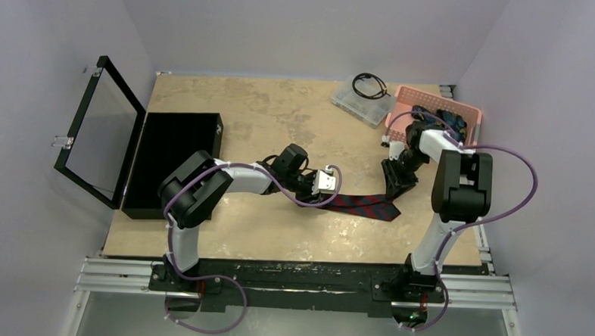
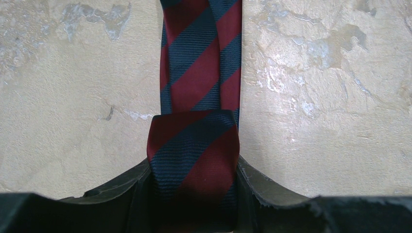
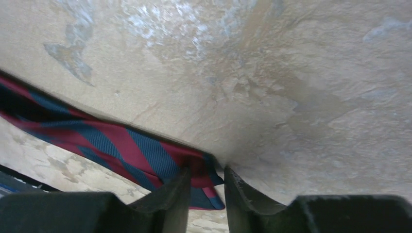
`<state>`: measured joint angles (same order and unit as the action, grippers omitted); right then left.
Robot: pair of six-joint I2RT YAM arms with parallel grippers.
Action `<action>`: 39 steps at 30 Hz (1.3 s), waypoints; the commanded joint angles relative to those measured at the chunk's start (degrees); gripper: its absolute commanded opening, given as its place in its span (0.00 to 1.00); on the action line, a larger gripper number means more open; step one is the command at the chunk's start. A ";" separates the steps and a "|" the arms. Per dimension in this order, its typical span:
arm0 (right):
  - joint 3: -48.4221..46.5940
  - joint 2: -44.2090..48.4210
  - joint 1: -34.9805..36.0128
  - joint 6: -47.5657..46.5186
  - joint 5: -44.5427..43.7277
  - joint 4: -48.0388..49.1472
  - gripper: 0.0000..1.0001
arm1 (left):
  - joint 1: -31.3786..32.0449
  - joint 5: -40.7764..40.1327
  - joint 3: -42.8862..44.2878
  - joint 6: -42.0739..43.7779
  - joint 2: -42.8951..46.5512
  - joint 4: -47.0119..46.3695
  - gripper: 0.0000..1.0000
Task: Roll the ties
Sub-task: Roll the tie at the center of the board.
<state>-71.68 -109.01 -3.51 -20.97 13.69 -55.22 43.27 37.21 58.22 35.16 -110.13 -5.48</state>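
- The maroon tie [image 1: 367, 207] is lying on the table [image 1: 244, 113], at the centre of the overhead frame, between both grippers.
- The left gripper [image 2: 193, 170] is clamping the tie's folded end, lower centre of its frame.
- The right gripper [image 3: 206, 179] is straddling the tie's tip, fingers narrowly apart.

You have one maroon-and-navy striped tie [image 1: 365, 205] on the one table [image 1: 282, 114]; the dark blue ties [image 1: 457, 118] in the one pink basket [image 1: 426, 94] are bundled too closely to be counted. Record also one clear plastic box [image 1: 355, 108], one black coiled cable [image 1: 369, 85] and one black case [image 1: 176, 144] with one glazed lid [image 1: 103, 133]. Two robot arms are present, the left arm [image 1: 202, 190] and the right arm [image 1: 460, 183].
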 commanded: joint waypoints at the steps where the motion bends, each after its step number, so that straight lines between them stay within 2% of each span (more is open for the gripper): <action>1: -0.50 1.61 0.39 0.72 4.72 -1.62 0.21 | 0.39 -4.82 -3.25 0.44 -2.60 9.57 0.01; 3: -1.05 2.48 0.37 0.26 5.90 -2.94 0.02 | 0.34 -4.82 -3.22 0.44 -2.76 9.43 0.01; 4: -1.57 3.23 0.30 0.20 6.37 -3.71 0.00 | 0.33 -4.81 -3.11 0.39 -2.76 9.51 0.01; 8: -3.61 8.23 0.27 -1.62 7.06 -8.68 0.00 | 0.27 -5.03 -3.25 0.50 -2.55 9.60 0.01; 12: -0.51 11.08 0.28 -3.67 4.71 -11.70 0.00 | 0.25 -5.02 -3.21 0.66 -2.58 9.70 0.01; 18: 6.77 8.27 0.38 -2.85 -1.21 -4.78 0.00 | 0.32 -4.95 -3.02 0.53 -2.70 10.07 0.01; 30: 4.61 0.73 0.35 0.68 -5.45 7.18 0.00 | 0.31 -4.82 -3.36 0.28 -1.99 10.57 0.01; 39: 4.59 1.43 -0.08 -1.47 -9.45 8.97 0.00 | 0.58 -4.56 -3.28 -1.62 -1.17 9.93 0.01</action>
<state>-66.06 -106.80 -3.27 -20.43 10.48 -56.82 43.29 36.99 57.67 34.96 -109.62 -5.45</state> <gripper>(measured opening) 0.004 0.434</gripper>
